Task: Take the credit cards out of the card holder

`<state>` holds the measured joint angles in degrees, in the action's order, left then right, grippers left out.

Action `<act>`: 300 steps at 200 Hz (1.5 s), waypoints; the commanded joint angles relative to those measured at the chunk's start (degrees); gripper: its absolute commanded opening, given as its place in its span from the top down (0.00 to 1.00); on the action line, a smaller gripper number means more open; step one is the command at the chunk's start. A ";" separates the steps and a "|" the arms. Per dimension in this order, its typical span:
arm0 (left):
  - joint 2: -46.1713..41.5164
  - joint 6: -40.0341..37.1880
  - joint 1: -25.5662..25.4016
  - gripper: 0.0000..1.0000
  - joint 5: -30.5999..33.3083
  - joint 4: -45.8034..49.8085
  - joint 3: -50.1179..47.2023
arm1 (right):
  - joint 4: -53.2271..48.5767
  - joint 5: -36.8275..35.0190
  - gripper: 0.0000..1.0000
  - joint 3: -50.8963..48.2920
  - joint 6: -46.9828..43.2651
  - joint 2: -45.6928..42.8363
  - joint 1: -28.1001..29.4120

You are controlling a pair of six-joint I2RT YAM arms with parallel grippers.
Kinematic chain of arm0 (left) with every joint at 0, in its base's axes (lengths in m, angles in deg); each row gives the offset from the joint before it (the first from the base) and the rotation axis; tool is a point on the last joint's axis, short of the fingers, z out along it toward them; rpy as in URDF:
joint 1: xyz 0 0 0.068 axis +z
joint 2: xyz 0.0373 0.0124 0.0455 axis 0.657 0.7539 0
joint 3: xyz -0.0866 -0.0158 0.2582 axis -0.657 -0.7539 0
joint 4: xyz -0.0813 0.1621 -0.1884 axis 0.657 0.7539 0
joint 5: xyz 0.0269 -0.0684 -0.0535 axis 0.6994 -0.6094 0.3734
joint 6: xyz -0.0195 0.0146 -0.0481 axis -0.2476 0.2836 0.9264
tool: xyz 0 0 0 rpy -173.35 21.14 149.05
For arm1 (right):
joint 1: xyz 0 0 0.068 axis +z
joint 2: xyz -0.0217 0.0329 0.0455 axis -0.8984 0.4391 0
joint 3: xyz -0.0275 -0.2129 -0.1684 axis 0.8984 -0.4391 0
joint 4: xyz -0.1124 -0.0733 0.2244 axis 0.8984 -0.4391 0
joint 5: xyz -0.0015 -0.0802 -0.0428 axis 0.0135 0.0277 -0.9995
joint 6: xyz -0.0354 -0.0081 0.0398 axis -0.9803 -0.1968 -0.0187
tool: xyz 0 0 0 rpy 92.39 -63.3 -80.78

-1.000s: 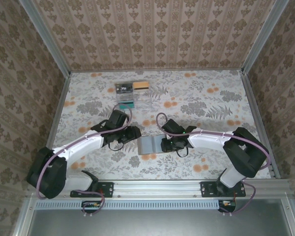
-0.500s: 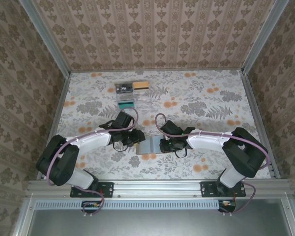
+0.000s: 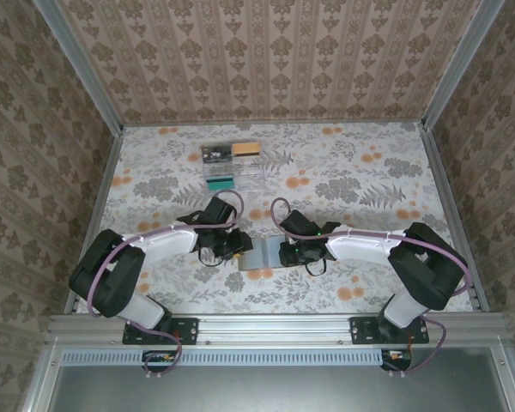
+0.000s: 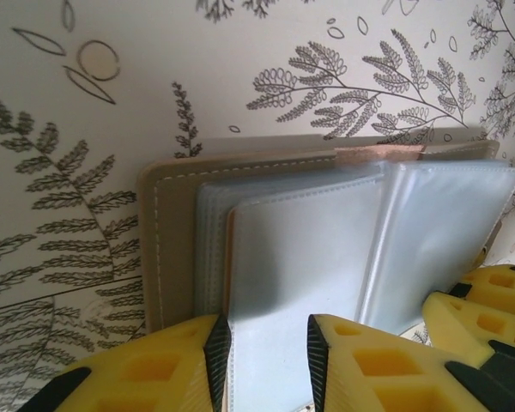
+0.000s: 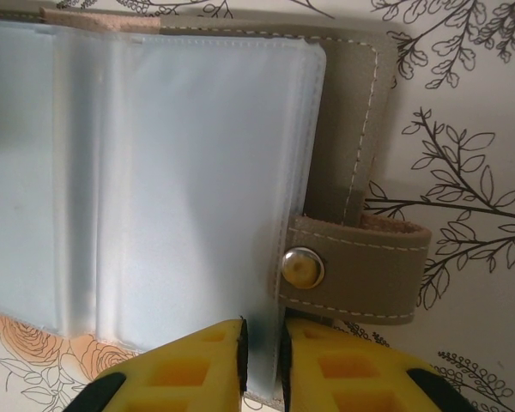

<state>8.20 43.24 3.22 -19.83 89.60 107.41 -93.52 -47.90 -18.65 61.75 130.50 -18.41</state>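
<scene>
Card holder (image 5: 352, 129) edge inside right pincer (image 5: 263, 352)

Brown damask walls (image 3: 266, 51), floral tabletop (image 3: 352, 184)

Place: robot test cell, laboratory type.
- Walls (image 3: 266, 60): three sides, papered in brown damask, held by bare aluminium posts (image 3: 77, 64).
- Counter (image 3: 343, 180): covered in a printed floral sheet.
- Lower frame: aluminium rail (image 3: 266, 326) with two arms, left (image 3: 154, 245) and right (image 3: 369, 245), bolted side by side; slotted cable duct (image 3: 266, 356) below.
</scene>
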 commanded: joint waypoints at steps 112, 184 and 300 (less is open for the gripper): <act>3.99 -2.27 -2.26 0.50 -8.66 -8.08 4.40 | -0.87 -1.91 0.78 -0.32 1.11 0.42 0.33; 6.37 -2.71 -3.25 0.51 -11.63 -11.42 7.88 | -1.60 -4.82 0.73 -1.02 2.01 -3.21 0.07; 5.53 -4.92 -3.03 0.50 -8.27 -4.51 10.64 | -0.62 -1.00 0.70 -1.59 1.79 -11.61 -3.98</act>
<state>18.93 40.20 -1.08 -31.26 81.14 119.60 -94.85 -53.05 -21.29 64.26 118.81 -22.35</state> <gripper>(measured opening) 0.529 0.303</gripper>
